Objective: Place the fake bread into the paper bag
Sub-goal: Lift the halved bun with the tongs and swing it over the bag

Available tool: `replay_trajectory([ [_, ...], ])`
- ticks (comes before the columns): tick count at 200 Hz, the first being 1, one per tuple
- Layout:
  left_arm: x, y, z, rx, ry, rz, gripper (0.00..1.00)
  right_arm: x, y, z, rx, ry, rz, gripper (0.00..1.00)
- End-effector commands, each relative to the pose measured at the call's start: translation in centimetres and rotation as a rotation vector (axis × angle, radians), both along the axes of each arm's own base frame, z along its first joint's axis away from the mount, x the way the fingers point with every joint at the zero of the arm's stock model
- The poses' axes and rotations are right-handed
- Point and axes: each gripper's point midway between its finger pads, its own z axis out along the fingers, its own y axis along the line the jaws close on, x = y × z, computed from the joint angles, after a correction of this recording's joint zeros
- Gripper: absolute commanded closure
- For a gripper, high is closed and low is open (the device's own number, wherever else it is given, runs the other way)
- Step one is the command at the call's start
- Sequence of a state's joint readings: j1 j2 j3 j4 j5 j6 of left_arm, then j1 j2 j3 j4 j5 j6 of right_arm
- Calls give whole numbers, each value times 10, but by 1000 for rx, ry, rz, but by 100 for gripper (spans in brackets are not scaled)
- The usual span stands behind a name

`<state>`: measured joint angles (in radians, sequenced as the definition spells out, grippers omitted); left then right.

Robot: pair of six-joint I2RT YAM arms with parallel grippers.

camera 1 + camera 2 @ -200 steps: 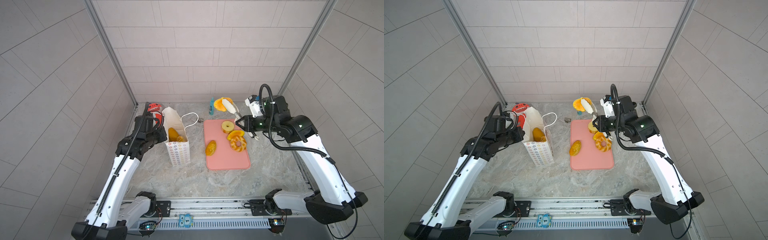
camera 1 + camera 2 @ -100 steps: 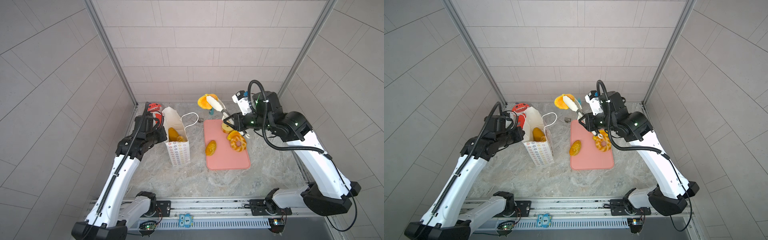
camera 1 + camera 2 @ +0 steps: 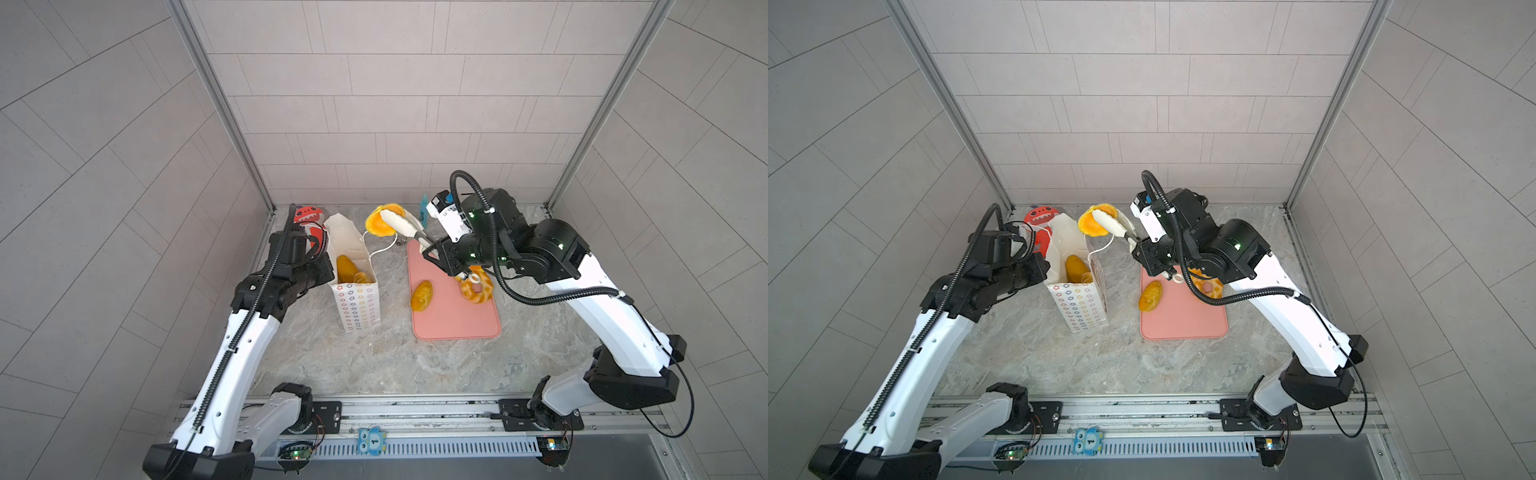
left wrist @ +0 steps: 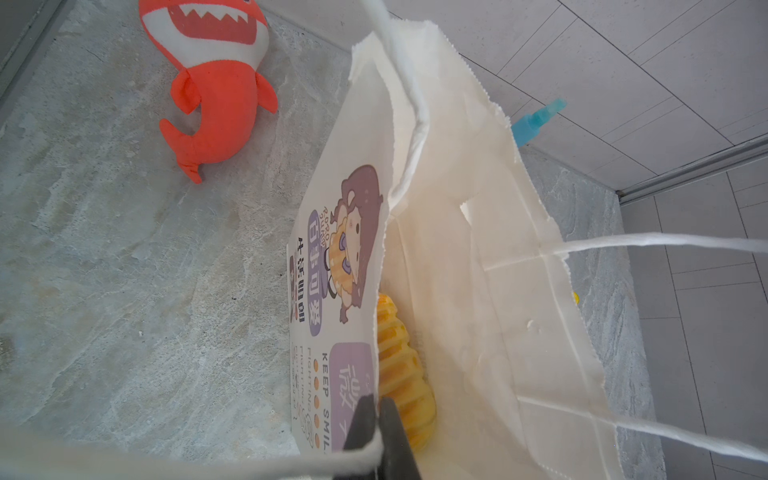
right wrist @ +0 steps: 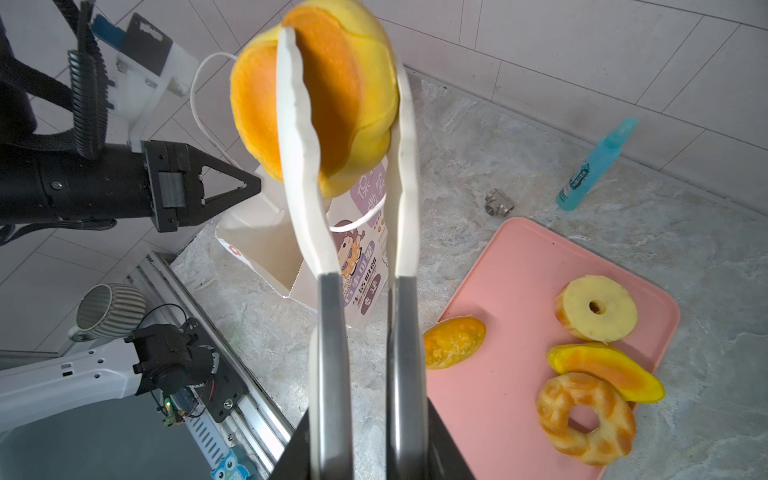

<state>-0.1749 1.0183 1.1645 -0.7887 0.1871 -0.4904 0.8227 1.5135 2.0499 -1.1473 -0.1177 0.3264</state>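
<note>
The white paper bag (image 3: 357, 291) (image 3: 1077, 299) stands open with a ridged loaf (image 4: 399, 365) and other fake bread inside. My left gripper (image 3: 329, 262) (image 3: 1044, 266) (image 4: 376, 415) is shut on the bag's near rim. My right gripper (image 3: 432, 249) (image 3: 1138, 249) (image 5: 368, 436) is shut on white tongs (image 5: 307, 166). The tongs pinch a round orange-yellow bun (image 3: 380, 222) (image 3: 1092, 222) (image 5: 324, 91) in the air, just right of the bag's far end. An oval bun (image 5: 455, 340), a pale ring (image 5: 596, 307), an orange wedge (image 5: 602, 372) and a braided ring (image 5: 586, 417) lie on the pink tray (image 5: 519, 270).
A red plush shark (image 3: 307, 216) (image 4: 216, 83) lies behind the bag by the left wall. A blue bottle (image 5: 594, 174) and a small metal fitting (image 5: 498, 203) sit near the back wall. A striped cup (image 5: 108, 309) stands beyond the front rail.
My right arm has swung left, carrying the bun in the tongs from above the tray's far end to the bag. The left arm and the bag have stayed still.
</note>
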Motion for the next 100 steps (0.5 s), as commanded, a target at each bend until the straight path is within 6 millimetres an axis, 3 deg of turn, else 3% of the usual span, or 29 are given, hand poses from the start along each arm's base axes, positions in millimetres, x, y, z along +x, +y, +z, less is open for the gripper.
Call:
replay_trajectory([
  [1, -1, 2, 8, -10, -26, 10, 94, 0, -2, 11, -35, -61, -5, 68],
  [100, -2, 2, 10, -12, -33, 9, 94, -1, 27, 0, -141, -82, 49, 68],
])
